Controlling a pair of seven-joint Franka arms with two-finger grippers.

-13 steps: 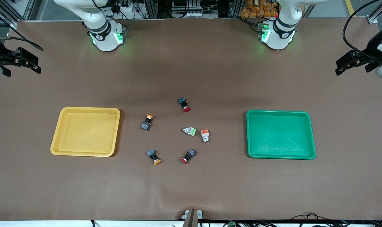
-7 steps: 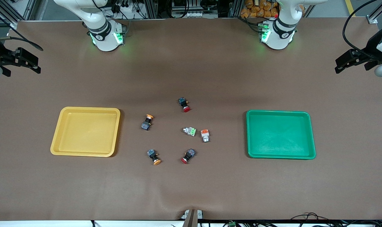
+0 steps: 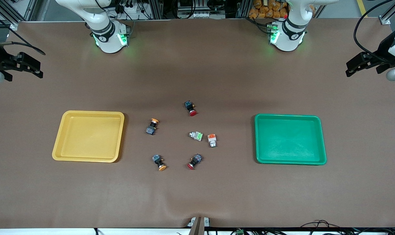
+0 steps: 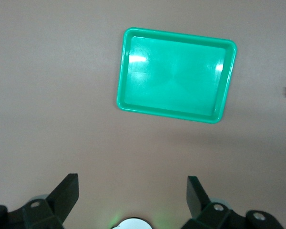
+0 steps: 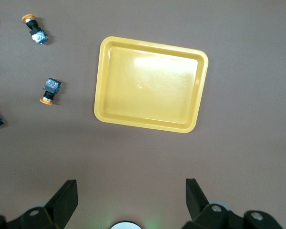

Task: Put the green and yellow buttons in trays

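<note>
Two black switches with orange-yellow caps lie mid-table, nearer the yellow tray. A grey switch with a green block and a grey switch with an orange block lie side by side, nearer the green tray. Both trays are empty. My right gripper hangs open and empty, high over the right arm's end of the table. Its wrist view shows the yellow tray and both yellow-capped switches. My left gripper hangs open and empty over the left arm's end, and its wrist view shows the green tray.
Two black switches with red caps lie among the others, one farther from the front camera and one nearer. The brown table cover lies smooth near its front edge.
Both grippers have shifted very slightly at the table's ends. Nothing on the table has moved.
</note>
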